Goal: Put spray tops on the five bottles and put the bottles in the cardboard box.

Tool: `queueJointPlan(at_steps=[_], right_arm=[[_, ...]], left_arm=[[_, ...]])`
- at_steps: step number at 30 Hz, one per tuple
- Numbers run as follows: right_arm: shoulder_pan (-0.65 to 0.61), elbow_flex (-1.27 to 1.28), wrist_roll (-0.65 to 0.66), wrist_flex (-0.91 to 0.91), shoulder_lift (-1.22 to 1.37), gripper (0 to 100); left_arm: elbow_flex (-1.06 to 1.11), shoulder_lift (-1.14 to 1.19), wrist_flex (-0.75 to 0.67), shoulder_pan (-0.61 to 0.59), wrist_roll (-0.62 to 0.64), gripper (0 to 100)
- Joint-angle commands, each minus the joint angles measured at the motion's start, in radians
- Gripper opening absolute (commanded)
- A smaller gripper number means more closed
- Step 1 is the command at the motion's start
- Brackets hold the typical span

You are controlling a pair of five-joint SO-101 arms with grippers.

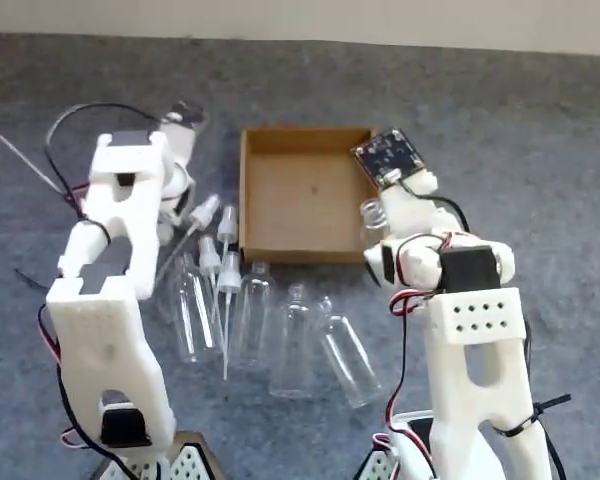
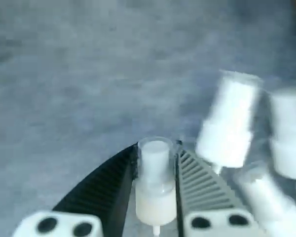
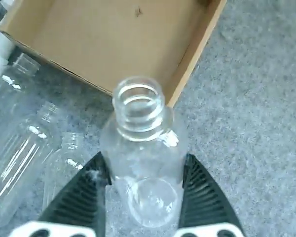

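The cardboard box (image 1: pixel 300 200) is empty. The left pincer (image 2: pixel 157 150) clenches 1 spray top (image 2: pixel 155 182), the right pincer (image 3: pixel 144 163) grips 1 uncapped bottle (image 3: pixel 138 128), and 4 bottles (image 1: pixel 295 340) lie untopped.

The see-through plastic bottle (image 3: pixel 140 148) is smooth and shiny. The brown cardboard box (image 3: pixel 103 39) looks dull. The grey cloth table cover (image 2: pixel 79 74) is fuzzy. The white plastic spray top (image 2: pixel 155 182) is smooth.

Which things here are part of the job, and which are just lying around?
Job: bottle in right gripper; spray top in left gripper; four loose bottles; four loose spray tops; cardboard box.
Lying about: black cable; grey carpet.
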Motion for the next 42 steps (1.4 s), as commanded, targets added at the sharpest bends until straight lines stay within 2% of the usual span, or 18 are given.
queueJointPlan(at_steps=[1, 6, 9, 13, 18, 24, 27, 29, 32, 34, 38, 42], right_arm=[[-0.007, -0.007, -0.011, 0.007, -0.028, 0.5], [-0.012, -0.007, -0.011, 0.007, -0.033, 0.5], [-0.061, -0.008, -0.011, 0.007, -0.036, 0.5], [-0.16, -0.01, -0.012, -0.004, -0.036, 0.5], [-0.183, -0.016, -0.011, 0.004, -0.038, 0.5], [-0.189, -0.018, -0.006, -0.01, -0.036, 0.5], [-0.277, -0.012, -0.015, -0.087, -0.038, 0.5], [-0.363, -0.01, -0.083, -0.157, -0.038, 0.5], [-0.438, 0.01, -0.238, -0.271, -0.038, 0.5], [-0.456, 0.036, -0.296, -0.323, -0.038, 0.5], [-0.478, 0.113, -0.307, -0.406, -0.045, 0.5], [-0.492, 0.266, -0.307, -0.535, -0.185, 0.5]], left_arm=[[-0.203, -0.01, 0.144, -0.041, 0.005, 3], [-0.515, -0.01, 0.359, -0.073, 0.005, 3], [-0.725, -0.01, 0.482, -0.088, 0.005, 4], [-0.855, -0.045, 0.514, -0.13, 0.071, 4], [-0.704, -0.248, 0.514, -0.157, 0.089, 4], [-0.375, -0.67, 0.512, -0.131, 0.089, 4], [-0.246, -0.86, 0.512, -0.071, 0.089, 4], [-0.188, -0.964, 0.511, -0.008, 0.114, 4], [-0.15, -1.092, 0.488, 0.07, 0.196, 4], [-0.143, -1.161, 0.453, 0.101, 0.245, 4], [-0.143, -1.26, 0.391, 0.153, 0.311, 4], [-0.143, -1.285, 0.304, 0.239, 0.388, 4]])
